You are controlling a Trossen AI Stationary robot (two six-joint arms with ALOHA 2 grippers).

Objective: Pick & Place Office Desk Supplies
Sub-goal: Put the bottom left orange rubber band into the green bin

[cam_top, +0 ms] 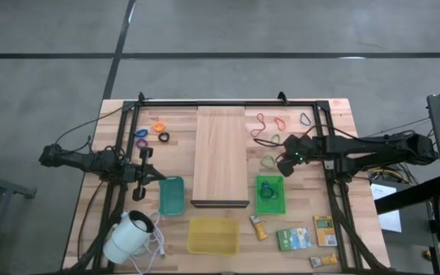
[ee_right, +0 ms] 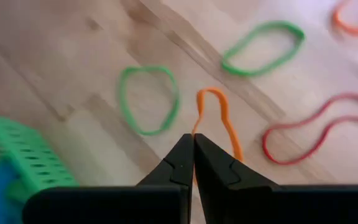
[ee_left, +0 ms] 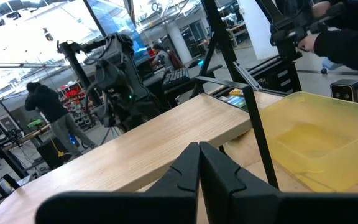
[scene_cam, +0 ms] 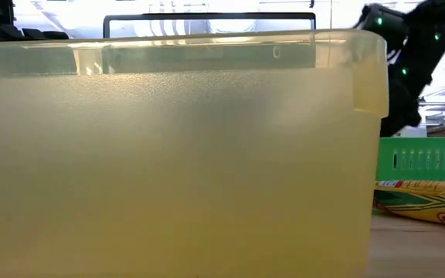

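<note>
From above, the wooden surface [cam_top: 220, 252] carries a long pale board [cam_top: 221, 156] at centre frame, with a teal tray [cam_top: 171, 195] to its lower left, a yellow tray [cam_top: 214, 234] below it and a green basket [cam_top: 270, 195] to its lower right. Rubber bands [cam_top: 270, 122] lie scattered in the upper right of the surface, small rings [cam_top: 158, 127] in the upper left, and little packets [cam_top: 293, 238] at lower right. The left tool [cam_top: 142, 179] sits left of the teal tray, its fingers together. The right tool [cam_top: 283, 169] hangs over the table just behind the green basket. The level view is mostly filled by the yellow tray's wall [scene_cam: 176, 162], with the green basket [scene_cam: 423, 159] at right. From the left wrist, the left tool [ee_left: 199, 163] points across the board [ee_left: 135, 155]. From the right wrist, the right tool [ee_right: 193, 154] is clamped on an orange rubber band [ee_right: 219, 115], a green band [ee_right: 148, 99] beside it.
</note>
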